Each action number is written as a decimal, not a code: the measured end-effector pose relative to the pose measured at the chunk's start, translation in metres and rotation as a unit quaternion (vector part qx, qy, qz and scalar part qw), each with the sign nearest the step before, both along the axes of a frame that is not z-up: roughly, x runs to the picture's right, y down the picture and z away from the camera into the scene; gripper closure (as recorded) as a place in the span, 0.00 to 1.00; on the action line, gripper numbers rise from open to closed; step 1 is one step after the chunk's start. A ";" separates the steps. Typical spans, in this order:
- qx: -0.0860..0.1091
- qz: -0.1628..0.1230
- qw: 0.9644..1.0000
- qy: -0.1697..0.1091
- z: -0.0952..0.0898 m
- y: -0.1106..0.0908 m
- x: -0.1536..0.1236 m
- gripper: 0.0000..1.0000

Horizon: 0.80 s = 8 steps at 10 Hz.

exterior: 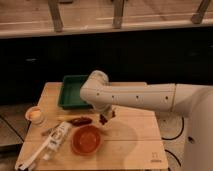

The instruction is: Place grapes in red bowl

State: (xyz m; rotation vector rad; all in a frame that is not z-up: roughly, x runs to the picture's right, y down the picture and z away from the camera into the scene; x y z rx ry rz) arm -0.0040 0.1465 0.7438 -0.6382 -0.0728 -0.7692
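The red bowl (86, 140) sits on the wooden table (135, 145), near the front and left of centre. My white arm reaches in from the right. Its gripper (106, 116) points down well above the table, up and to the right of the bowl's rim. It is shut on the grapes (104, 119), a small dark reddish cluster hanging at its tip. The grapes are over the table surface, outside the bowl.
A green tray (74, 93) stands at the back of the table behind the arm. A small pale cup (35, 114) is at the left edge. An elongated dark reddish item (80, 121) lies just behind the bowl. A white object (51, 145) lies to the bowl's left.
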 end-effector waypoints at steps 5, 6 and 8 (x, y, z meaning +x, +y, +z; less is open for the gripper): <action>-0.010 -0.060 0.998 -0.034 -0.011 0.016 -0.036 0.96; -0.012 -0.074 0.996 -0.042 -0.014 0.022 -0.040 0.96; -0.013 -0.088 0.995 -0.052 -0.017 0.026 -0.048 0.96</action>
